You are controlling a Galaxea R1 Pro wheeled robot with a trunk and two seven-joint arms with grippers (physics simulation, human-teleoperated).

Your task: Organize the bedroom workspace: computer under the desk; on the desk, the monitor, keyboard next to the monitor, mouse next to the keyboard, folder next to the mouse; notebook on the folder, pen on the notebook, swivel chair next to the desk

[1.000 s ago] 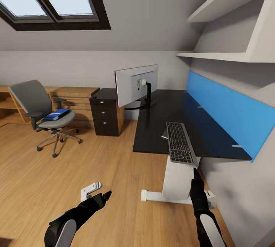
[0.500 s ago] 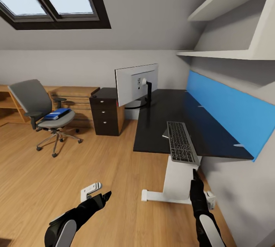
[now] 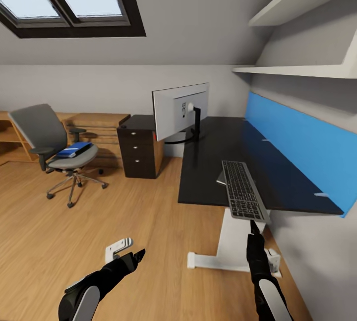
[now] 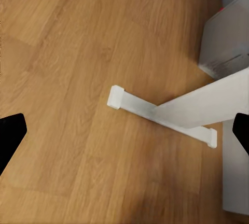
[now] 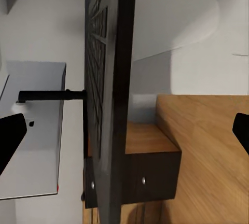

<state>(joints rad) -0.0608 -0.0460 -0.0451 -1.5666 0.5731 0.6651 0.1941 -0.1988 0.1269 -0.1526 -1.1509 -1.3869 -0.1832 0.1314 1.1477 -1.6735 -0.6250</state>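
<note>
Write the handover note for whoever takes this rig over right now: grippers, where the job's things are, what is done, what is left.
Left gripper: open, empty, low over the floor.
Right gripper: open, empty, at the keyboard's near end, fingers above and below it.
Monitor: standing on the desk's far end. Done.
Keyboard: on the desk but overhanging the near edge, apart from the monitor.
Folder: on the swivel chair seat, chair away from the desk.
Left: keyboard beside the monitor, folder to the desk, chair to the desk. Mouse, notebook, pen, computer: not identified.
</note>
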